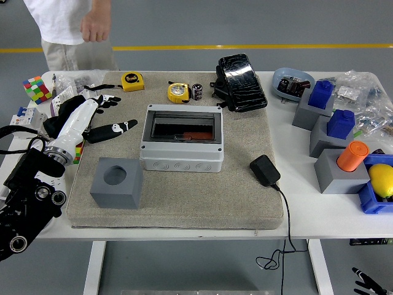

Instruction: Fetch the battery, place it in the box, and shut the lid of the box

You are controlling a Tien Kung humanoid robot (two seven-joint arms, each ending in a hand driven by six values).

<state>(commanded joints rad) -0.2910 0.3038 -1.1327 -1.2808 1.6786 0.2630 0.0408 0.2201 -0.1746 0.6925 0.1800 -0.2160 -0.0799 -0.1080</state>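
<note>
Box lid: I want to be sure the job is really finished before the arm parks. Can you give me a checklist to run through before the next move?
1. Lid down on the box: ok, it lies flat across the top.
2. Battery inside: cannot tell; an orange shape shows through the tinted lid, but it can't be identified.
3. Left hand off the box: ok, it is to the box's left, fingers spread, holding nothing.
4. Person's hand away from the box: ok, it is beyond the table's far left.
5. Gray block clear of the hand: ok.
6. Right hand: ok, idle and well away from the box.
</note>
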